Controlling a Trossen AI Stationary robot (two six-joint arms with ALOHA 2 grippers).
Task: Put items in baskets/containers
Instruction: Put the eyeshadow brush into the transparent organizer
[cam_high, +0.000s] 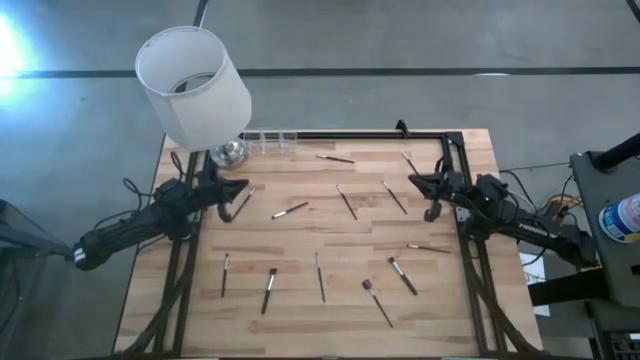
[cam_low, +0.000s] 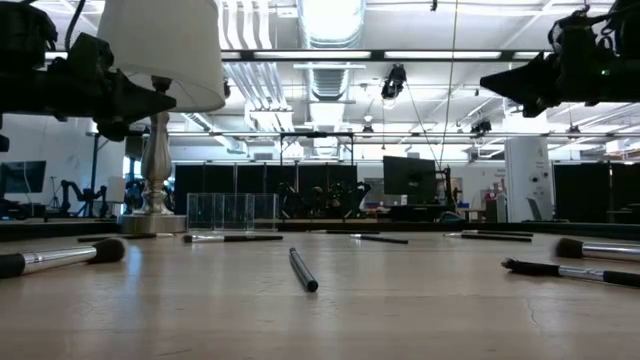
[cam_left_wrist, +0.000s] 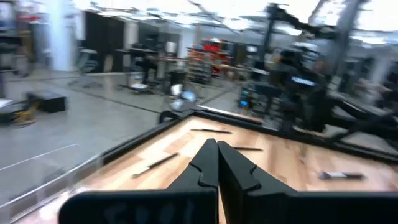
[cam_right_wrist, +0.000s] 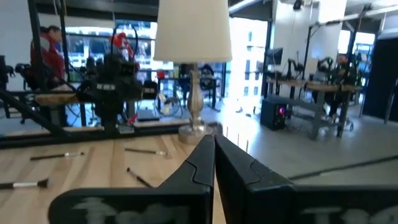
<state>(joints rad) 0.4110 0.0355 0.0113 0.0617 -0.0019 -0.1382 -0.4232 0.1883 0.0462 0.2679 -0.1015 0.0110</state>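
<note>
**Wood table strewn with brushes, both hands hanging empty**

Pale wood planks are making up the table (cam_high: 330, 250), and about a dozen makeup brushes (cam_high: 290, 210) are lying scattered flat across it, well apart from one another. Along the near edge in the high view, five brushes are lying in a loose row, among them a short one (cam_high: 225, 273) on the left and a longer one (cam_high: 403, 275) on the right. In the low view a dark handle (cam_low: 303, 270) is pointing toward the camera, and bristle tips are showing at both sides of the picture, their handles cut off by its borders.

Farther in, the left hand (cam_high: 243, 187) is hovering above the table's left side, its fingers pressed together on nothing. The right hand (cam_high: 414, 180) is hovering over the right side, likewise closed and empty. Between them three more brushes are lying near the table's middle.

At the far left corner a lamp with a white lampshade (cam_high: 193, 85) and a silver base (cam_high: 228, 153) is standing, the shade hiding part of the corner. Just beside the base, the clear holder (cam_high: 270, 141) is standing at the far edge; its walls are hard to make out from above, but the low view (cam_low: 232, 211) is showing it with no brush standing in it. A black frame (cam_high: 455, 170) is running along the table's far and side edges.
</note>
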